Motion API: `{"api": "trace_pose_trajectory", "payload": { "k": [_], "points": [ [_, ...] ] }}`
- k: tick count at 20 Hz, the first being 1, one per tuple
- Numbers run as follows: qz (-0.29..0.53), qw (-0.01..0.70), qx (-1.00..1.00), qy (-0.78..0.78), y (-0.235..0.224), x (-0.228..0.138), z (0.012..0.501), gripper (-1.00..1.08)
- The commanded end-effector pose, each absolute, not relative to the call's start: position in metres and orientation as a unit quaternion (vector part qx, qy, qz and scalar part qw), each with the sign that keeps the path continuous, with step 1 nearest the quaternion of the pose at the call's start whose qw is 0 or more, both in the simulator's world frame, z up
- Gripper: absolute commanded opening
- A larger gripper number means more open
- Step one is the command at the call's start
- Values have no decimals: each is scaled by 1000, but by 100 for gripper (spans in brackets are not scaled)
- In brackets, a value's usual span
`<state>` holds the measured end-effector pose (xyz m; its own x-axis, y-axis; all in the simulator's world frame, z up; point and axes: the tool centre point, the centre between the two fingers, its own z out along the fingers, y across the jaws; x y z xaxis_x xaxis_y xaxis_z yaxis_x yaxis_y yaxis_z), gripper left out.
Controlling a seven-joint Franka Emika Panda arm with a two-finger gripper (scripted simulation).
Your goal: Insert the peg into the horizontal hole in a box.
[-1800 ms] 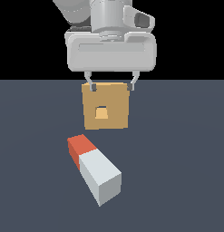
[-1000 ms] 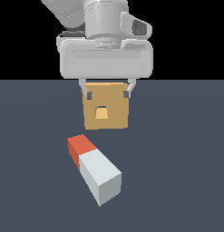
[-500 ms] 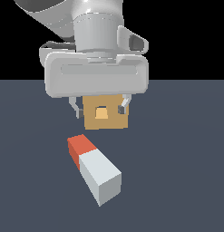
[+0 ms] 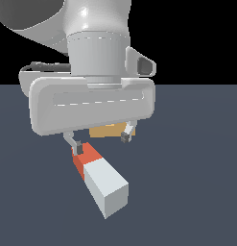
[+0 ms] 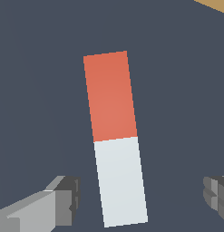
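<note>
Gripper [image 5: 140, 199] spread wide, empty, straddling the peg [image 5: 114, 136] lying at frame centre. Lower squarely over the pale section; pinch across the narrow sides.

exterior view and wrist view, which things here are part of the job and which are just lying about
Part of the job:
peg
box, mostly hidden behind the hand
gripper, open above the peg

Just lying about:
nothing else visible, only the dark floor

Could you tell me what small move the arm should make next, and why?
Probably lower straight down over the peg and then close. The gripper is open, its fingers straddle the pale end in the wrist view, and the peg lies flat on the floor, ungrasped. The box is mostly hidden behind the hand, so insertion must wait.
</note>
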<state>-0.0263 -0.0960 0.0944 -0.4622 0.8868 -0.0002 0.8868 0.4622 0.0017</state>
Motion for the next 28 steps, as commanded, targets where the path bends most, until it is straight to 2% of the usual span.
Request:
{"api": "trace_pose_trajectory", "payload": {
  "k": [1, 18, 28],
  "points": [
    [1, 0, 502, 865, -104, -26, 88, 100],
    [0, 0, 466, 885, -124, -23, 69, 100],
    [0, 0, 464, 886, -124, -24, 29, 100]
  ]
}}
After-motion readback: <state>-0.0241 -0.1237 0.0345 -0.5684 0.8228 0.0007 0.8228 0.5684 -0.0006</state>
